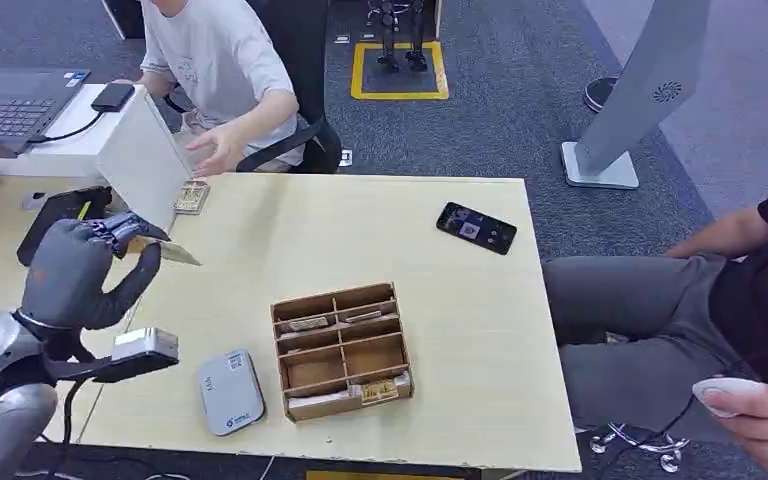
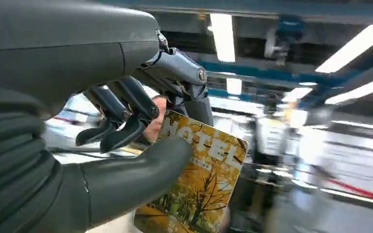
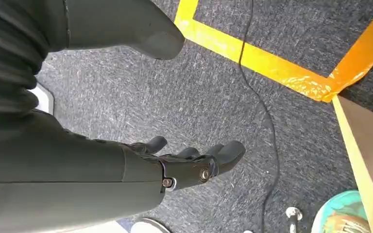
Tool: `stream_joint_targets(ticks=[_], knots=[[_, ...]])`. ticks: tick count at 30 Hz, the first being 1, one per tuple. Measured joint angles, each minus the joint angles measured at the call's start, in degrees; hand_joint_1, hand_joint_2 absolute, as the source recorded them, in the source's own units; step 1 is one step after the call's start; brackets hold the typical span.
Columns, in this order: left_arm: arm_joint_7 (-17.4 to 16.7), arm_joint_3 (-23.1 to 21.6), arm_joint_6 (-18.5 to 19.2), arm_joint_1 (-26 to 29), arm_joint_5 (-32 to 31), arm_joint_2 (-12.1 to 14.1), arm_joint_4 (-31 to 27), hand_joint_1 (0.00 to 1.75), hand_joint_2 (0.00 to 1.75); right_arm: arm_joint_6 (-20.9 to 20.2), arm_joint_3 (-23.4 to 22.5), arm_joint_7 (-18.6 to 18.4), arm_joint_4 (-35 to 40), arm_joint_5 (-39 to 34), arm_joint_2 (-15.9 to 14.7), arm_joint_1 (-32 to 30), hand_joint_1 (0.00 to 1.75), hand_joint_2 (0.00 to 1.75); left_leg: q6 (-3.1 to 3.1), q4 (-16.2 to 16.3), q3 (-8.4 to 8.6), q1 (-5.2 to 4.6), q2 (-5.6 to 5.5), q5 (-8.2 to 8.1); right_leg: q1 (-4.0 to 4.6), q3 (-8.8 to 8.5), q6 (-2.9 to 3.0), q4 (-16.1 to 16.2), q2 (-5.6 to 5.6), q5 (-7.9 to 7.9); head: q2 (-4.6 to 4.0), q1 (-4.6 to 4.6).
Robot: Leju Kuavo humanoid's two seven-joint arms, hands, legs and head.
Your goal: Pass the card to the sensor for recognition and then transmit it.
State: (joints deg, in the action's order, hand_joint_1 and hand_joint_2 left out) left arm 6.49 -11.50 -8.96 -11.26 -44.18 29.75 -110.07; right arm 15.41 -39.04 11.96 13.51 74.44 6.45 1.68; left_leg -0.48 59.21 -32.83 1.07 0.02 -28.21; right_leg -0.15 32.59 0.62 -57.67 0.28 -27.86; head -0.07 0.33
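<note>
At far left, I am logging my left hand (image 1: 78,272) first: it is being held raised above the table (image 1: 440,250), thumb and fingers pinching the card (image 2: 199,179) by one edge, the rest of the card sticking out free beyond the fingertips to the right, over the open table. From the wrist camera I am reading a printed autumn-tree picture and large lettering on its face, the thumb (image 2: 141,170) pressing across one corner while the darker fingers (image 2: 126,131) are curling in behind.

Handling, as I am judging it: thin, light, fairly stiff, glossy and so likely slippery; an edge pinch like this one is leaving the flat face free for a reader, and squeezing harder would risk bowing it.

Just beyond the hand, a dark device (image 1: 60,215) is lying on the table; I cannot tell whether that or the grey pad (image 1: 231,391) nearer me is the sensor.

Further right of the hand, the wooden divided tray (image 1: 340,350) is sitting with cards in some slots, and a phone (image 1: 475,227) lying well apart from it.

Last entry, my right hand (image 3: 194,162): it is hanging beside the body over grey carpet, fingers loosely spread, holding nothing.
</note>
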Motion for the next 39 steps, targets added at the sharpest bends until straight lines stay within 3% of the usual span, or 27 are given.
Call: stream_joint_targets(ticks=[3, 8, 14, 38, 39], knots=[[-2.0, 0.2, -1.2, 0.0, -3.6, 0.0, 1.4, 1.75, 1.75, 0.0, 0.3, -0.3, 0.0, 0.0, 0.0, 0.0, 0.00, 1.75, 0.00, 0.0, 0.00, 0.01, 0.00, 0.00, 0.00, 0.00, 0.00, 0.0, -0.01, 0.00, 0.00, 0.02], [-9.6, 0.8, -3.6, 0.1, -13.5, 0.0, 6.8, 1.75, 1.75, 0.1, 0.6, -0.9, 0.0, 0.0, 0.0, 0.0, 0.00, 1.75, 0.00, 0.0, -0.01, 0.01, 0.00, 0.00, 0.00, 0.00, 0.00, 0.0, 0.01, 0.00, 0.00, 0.02], [-12.4, 2.8, -7.3, 1.8, -17.8, -0.5, 11.1, 1.75, 1.75, 0.4, 0.7, -0.9, -0.1, -0.1, 0.0, -0.5, 0.00, 1.75, 0.00, 0.0, -0.01, 0.00, 0.01, 0.00, 0.00, 0.00, 0.00, 0.0, 0.02, 0.00, 0.00, 0.04], [-11.8, 5.7, -8.7, 4.2, -17.5, -2.6, 11.6, 1.75, 1.75, 1.0, 1.7, -0.7, -0.5, 0.2, 0.0, -1.2, 0.00, 1.75, 0.00, 0.0, -0.02, 0.00, 0.00, 0.00, 0.00, 0.00, 0.00, 0.0, 0.00, 0.00, 0.00, 0.02], [-11.8, 5.7, -8.6, 4.2, -17.2, -2.6, 11.6, 0.47, 1.75, 1.0, 1.7, -0.7, -0.5, 0.2, 0.0, -1.1, 0.00, 1.75, 0.00, 0.0, -0.02, 0.00, 0.00, 0.00, 0.00, 0.00, 0.00, 0.0, 0.01, 0.00, 0.00, 0.02]])
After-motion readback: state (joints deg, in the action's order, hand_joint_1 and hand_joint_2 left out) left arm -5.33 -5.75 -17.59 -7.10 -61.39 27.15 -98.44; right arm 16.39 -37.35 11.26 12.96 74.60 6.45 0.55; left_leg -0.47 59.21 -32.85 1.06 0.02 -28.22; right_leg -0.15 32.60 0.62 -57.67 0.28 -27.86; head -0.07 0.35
